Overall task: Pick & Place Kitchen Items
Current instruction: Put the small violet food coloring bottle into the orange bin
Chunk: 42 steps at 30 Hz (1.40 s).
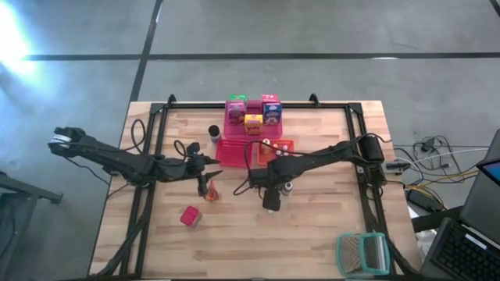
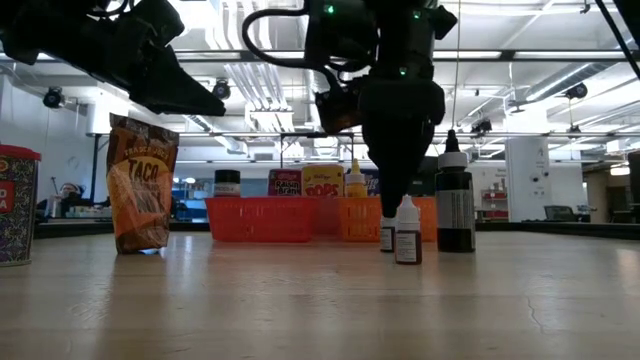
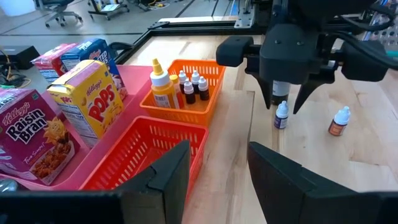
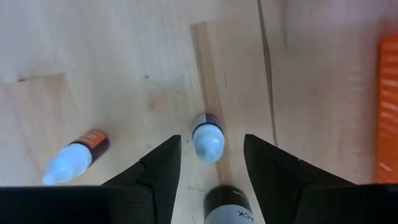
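Approach step: right gripper (image 4: 208, 163) parted, empty, poised over upright small dropper bottle (image 4: 207, 137) on table near orange basket (image 3: 205, 93); next lower & close. Left gripper (image 3: 217, 177) parted, idle

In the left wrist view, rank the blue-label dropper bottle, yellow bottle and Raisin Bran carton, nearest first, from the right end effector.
1. Blue-label dropper bottle, below the right end effector.
2. Yellow bottle, in the orange basket.
3. Raisin Bran carton, on the pink tray.
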Each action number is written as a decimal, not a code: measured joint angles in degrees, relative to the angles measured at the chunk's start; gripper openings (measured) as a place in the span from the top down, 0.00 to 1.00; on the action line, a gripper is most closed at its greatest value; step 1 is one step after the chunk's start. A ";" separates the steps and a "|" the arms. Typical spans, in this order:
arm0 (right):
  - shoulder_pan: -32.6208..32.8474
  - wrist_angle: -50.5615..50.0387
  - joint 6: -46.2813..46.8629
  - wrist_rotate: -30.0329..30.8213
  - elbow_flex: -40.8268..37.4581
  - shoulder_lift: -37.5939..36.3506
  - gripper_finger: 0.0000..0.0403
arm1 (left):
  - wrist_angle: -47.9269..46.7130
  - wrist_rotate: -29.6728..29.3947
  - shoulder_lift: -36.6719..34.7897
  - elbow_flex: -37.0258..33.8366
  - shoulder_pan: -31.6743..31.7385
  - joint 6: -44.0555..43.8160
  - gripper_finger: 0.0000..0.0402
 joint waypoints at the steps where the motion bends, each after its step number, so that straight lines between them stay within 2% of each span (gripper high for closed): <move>1: 0.00 0.24 0.15 0.00 -0.35 0.00 0.58 | 0.00 0.00 0.00 0.00 -0.01 0.00 0.58; 8: 0.00 0.88 0.39 0.00 -1.42 0.00 0.60 | -0.04 0.00 0.00 0.00 0.00 0.00 0.58; 22: -0.02 2.67 0.44 -1.05 -1.42 0.00 0.73 | -0.04 0.00 0.00 0.00 0.00 0.00 0.58; 32: -0.02 3.12 0.20 -1.09 -1.40 0.00 0.85 | -0.02 0.00 0.00 0.00 -0.02 0.00 0.58; 42: -0.07 2.78 0.01 -1.19 -1.31 -0.14 0.82 | -0.02 0.00 0.00 0.00 -0.02 0.00 0.58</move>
